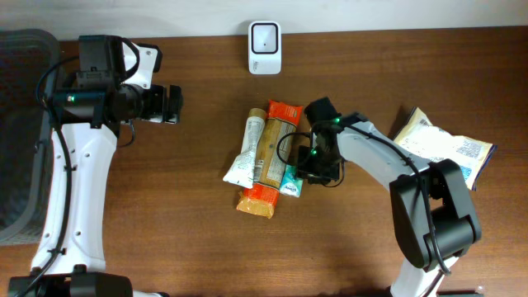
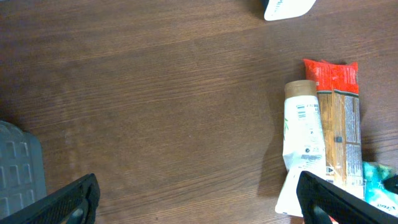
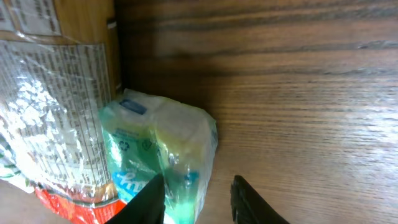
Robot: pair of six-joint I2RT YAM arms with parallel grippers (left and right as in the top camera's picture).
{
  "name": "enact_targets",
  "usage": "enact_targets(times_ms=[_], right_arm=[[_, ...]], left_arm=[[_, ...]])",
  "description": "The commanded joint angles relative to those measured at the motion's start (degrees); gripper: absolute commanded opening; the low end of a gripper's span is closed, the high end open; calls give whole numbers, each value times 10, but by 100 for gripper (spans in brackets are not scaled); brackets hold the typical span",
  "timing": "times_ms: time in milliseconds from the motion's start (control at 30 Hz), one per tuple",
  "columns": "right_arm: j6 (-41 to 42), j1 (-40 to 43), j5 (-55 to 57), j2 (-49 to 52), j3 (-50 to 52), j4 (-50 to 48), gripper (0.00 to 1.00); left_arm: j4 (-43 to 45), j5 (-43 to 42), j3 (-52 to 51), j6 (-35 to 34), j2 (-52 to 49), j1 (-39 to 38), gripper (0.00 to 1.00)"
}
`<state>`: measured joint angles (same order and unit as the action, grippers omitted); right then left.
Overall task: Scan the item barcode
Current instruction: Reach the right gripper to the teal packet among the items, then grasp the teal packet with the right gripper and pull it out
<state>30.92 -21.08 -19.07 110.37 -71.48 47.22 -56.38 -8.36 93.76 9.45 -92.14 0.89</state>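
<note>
- Progress: by the look of it, the job is at its first step. The scanner (image 1: 264, 47) stands at the far edge of the desk (image 1: 165, 214) with nothing in front of it, and no item is lifted.
- Left to do, as I judge it: secure one item, raise it, and turn its barcode towards the scanner.
- Right gripper (image 3: 196, 199): low over the heap, jaws part-way closed about the near corner of the green packet (image 3: 165, 149). One finger (image 3: 149, 199) overlaps the packet. The other finger (image 3: 249, 199) shows a sliver of bare desk between itself and the wrapper. Whether the grip has taken, I cannot tell.
- Packet relative to the right gripper: directly ahead and partly between the fingers, flat on the desk. Beyond it, touching, lies the pasta pack (image 1: 268, 157), and past that the white tube (image 1: 245, 148).
- Left gripper (image 2: 199, 202): fully open and empty, hovering above bare desk. The heap is well ahead of it and off to one side, and the scanner is further ahead again.
- A bag (image 1: 445, 144) lies apart, behind the right gripper.
</note>
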Motion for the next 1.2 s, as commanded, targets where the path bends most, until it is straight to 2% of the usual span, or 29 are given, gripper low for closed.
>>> enact_targets(times_ms=[0,100,167,300,433,500,633,700,800,1067,1167], right_arm=[[11,-25,3,-3,16,-12,33],[11,-33,10,-3,19,-16,21],[11,-33,15,-4,19,-16,5],[0,-16,20,-9,12,5,4],[-72,17,54,-57,-42,91,4],[-82,14,147,-72,-82,156,4],[-47,-23,469,-67,-126,264,4],[-48,-30,526,-45,-126,283,4],[-52,-29,567,7,-126,302,4],[-83,-68,549,94,-127,256,4],[-141,-95,454,95,-127,236,5]], left_arm=[[1,-2,7,7,4,3,99],[1,-2,7,7,4,3,99],[1,-2,7,7,4,3,99],[1,-2,7,7,4,3,99],[1,-2,7,7,4,3,99],[1,-2,7,7,4,3,99],[1,-2,7,7,4,3,99],[1,-2,7,7,4,3,99],[1,-2,7,7,4,3,99],[1,-2,7,7,4,3,99],[1,-2,7,7,4,3,99]])
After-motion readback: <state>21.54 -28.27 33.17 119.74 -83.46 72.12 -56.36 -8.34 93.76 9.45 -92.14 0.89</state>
